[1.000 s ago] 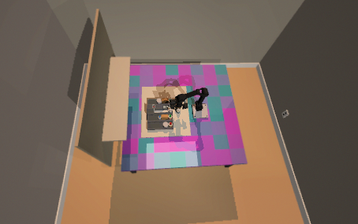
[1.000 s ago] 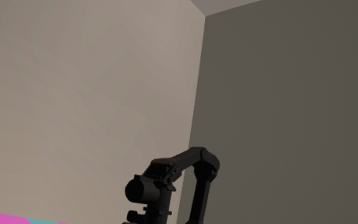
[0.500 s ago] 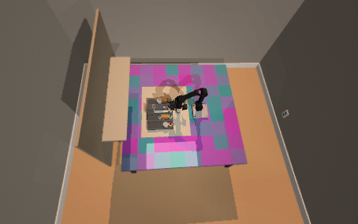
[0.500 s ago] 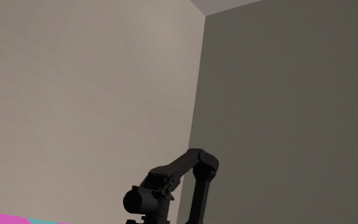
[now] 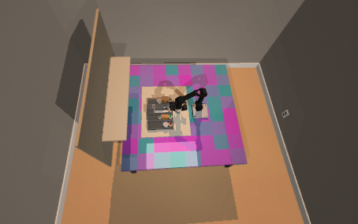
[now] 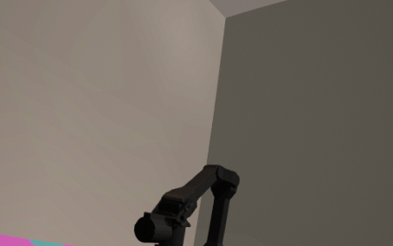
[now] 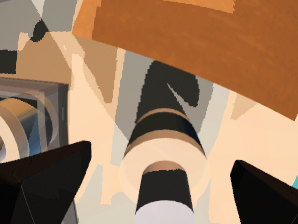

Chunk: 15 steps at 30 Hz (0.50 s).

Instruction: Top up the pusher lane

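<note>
From the top view, the arm [image 5: 191,96] reaches from its pale base plate [image 5: 200,111] towards the left edge of the tabletop, across a cream mat [image 5: 177,130] that sits in the middle of the patchwork table cover [image 5: 217,138]. Its gripper [image 5: 174,106] hangs over the mat just at the front of the dark lane rack [image 5: 155,115], near the rack's far end. Small jars stand in the rack's lanes, too small to tell apart here, though red and green caps can be made out in the nearer lanes. A long wooden shelf [image 5: 116,98] runs along the table's left edge, with a tall board [image 5: 92,87] beside it.

The exterior view shows only the arm's upper links [image 6: 203,186] against two bare walls, with a sliver of the pink and teal cover at the lower left corner – neither the jars nor the fingers appear here.

In the wrist view, the loose jar [image 7: 162,183] stands on the cream mat directly between the two black fingers, its pale lid facing the camera and a dark band round its body. The fingers are spread wide on either side, not touching it – the gripper is released and grasps nothing. A brown wooden block [image 7: 193,23] lies on the mat beyond the jar, and part of the rack with a pale-capped jar [image 7: 9,132] shows at the left edge
</note>
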Motion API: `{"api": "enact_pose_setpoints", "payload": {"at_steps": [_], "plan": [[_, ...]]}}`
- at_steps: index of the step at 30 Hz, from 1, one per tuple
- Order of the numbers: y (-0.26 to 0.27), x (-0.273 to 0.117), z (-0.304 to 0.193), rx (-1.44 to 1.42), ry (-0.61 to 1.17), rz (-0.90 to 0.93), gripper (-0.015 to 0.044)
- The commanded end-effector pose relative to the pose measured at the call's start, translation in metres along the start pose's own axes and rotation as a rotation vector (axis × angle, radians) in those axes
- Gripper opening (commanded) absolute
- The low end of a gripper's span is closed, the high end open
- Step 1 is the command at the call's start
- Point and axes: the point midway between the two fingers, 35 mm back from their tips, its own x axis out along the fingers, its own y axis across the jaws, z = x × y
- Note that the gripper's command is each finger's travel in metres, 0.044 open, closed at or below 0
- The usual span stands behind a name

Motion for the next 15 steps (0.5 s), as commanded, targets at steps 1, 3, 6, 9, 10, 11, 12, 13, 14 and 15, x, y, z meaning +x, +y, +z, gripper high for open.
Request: {"api": "enact_pose_setpoints", "payload": {"at_steps": [1,3,6,9,10,11,12,13,14,15], "plan": [[0.000,0.001,-0.001,0.002,0.004,-0.001,0.0282],[0.000,0.001,-0.001,0.002,0.004,-0.001,0.0230],[0.000,0.001,-0.001,0.002,0.004,-0.001,0.0171],[0.000,0.001,-0.001,0.002,0.004,-0.001,0.0151],[0.000,0.001,-0.001,0.002,0.004,-0.001,0.0144],[0.000,0.001,-0.001,0.002,0.004,-0.001,0.0118],[0.000,0.000,-0.001,0.002,0.004,0.000,0.0092],[0.000,-0.003,-0.001,0.002,0.004,0.000,0.0065],[0.001,-0.007,-0.001,0.002,0.004,0.000,0.0039],[0.002,-0.012,-0.001,0.002,0.004,0.000,0.0013]]}}
